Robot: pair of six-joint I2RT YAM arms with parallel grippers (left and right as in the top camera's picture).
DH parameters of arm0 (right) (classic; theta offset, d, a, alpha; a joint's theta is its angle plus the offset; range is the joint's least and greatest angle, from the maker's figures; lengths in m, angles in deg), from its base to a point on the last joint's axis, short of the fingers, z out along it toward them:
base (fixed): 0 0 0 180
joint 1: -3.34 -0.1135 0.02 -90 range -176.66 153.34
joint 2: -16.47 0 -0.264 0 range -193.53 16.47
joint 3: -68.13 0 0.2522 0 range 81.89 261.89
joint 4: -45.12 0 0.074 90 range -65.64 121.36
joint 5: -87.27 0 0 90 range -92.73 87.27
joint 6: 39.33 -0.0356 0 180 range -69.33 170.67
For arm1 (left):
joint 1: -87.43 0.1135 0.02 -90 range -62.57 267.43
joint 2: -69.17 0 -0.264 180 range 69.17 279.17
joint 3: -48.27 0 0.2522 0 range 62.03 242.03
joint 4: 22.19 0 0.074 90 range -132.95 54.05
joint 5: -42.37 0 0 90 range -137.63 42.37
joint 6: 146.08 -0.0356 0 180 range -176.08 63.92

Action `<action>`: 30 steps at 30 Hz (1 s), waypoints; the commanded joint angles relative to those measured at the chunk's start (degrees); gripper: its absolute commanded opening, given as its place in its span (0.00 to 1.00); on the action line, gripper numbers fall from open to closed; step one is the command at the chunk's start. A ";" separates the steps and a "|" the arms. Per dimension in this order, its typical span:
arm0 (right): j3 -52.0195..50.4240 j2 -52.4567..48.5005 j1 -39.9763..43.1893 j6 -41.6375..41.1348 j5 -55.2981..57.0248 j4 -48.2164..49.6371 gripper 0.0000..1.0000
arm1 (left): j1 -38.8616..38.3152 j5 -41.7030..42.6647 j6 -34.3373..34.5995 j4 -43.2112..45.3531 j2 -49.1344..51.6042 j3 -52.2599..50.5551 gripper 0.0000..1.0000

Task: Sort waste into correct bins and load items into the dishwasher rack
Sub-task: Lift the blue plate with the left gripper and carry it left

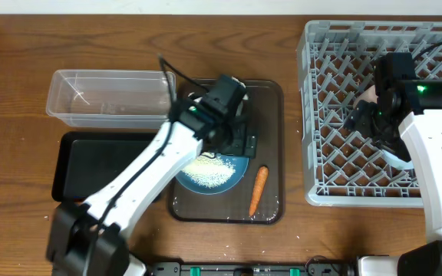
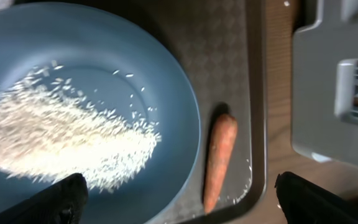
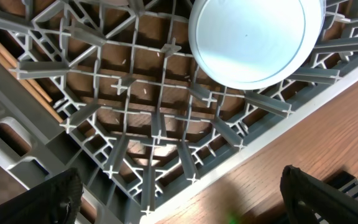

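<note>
Left wrist view: the left end effector is released, jaws spread wide and empty, hanging over the near rim of the wide dark-blue bowl. The bowl has a smooth matte inside and holds a heap of white rice, thick toward one side and thinning to loose grains toward the other. Just beside the bowl lies the small orange carrot, full length on the brown tray, with a few stray grains near its tip.

Right wrist view: the right end effector is likewise released and empty, held above the grey dishwasher rack near its edge. A pale-blue round vessel sits on the lattice; bowl or cup cannot be determined.

Overhead view: the tray sits mid-counter. The clear tub and the black bin lie to its left, the tub behind the bin. The rack occupies the right side, with a pinkish cup partly hidden by the right arm.
</note>
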 commanded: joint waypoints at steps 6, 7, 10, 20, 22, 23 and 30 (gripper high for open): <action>0.66 0.15 0.26 0.26 0.59 -0.02 0.99 | -4.17 -7.87 4.22 3.69 7.69 0.59 0.94; 0.66 0.15 0.26 0.26 0.59 -0.02 0.99 | -4.76 -9.81 5.07 3.74 8.44 0.59 0.93; 0.66 0.15 0.26 0.26 0.59 -0.02 0.99 | -6.19 -13.94 9.09 3.93 10.38 0.59 0.91; 0.66 0.15 0.26 0.26 0.59 -0.02 0.99 | -8.41 -17.18 13.03 6.91 14.60 0.59 0.79; 0.66 0.15 0.26 0.26 0.59 -0.02 0.99 | -8.41 -17.68 13.18 6.91 15.17 0.59 0.78; 0.66 0.15 0.26 0.26 0.59 -0.02 0.99 | -8.41 -17.68 13.42 6.91 15.39 0.59 0.77; 0.66 0.15 0.26 0.26 0.59 -0.02 0.99 | -10.05 -18.47 13.99 6.95 18.10 0.59 0.73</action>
